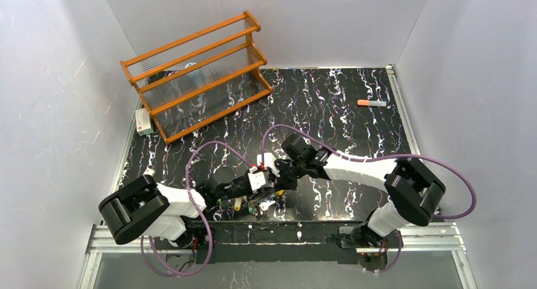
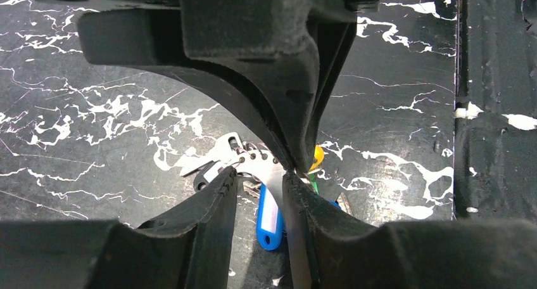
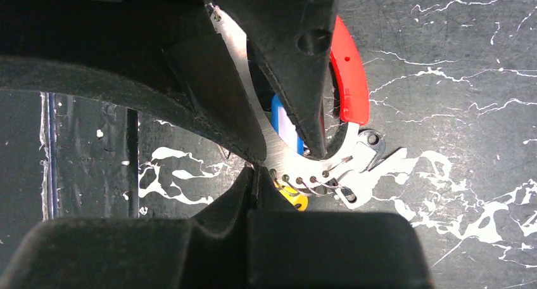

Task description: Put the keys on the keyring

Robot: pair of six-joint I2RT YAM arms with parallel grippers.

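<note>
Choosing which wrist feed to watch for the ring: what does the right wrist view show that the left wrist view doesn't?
Only the right wrist view shows the keyring's red arc. Only the left wrist view shows the blue tag down to its rounded free end, plus a green sliver just below the yellow tag. Both show the silver plate with its row of holes, the blue and yellow tags, and dark fingers crowding them.

You have no readable text in any view. The white box (image 1: 144,121) at the left of the top view bears a red mark, too small to read.
</note>
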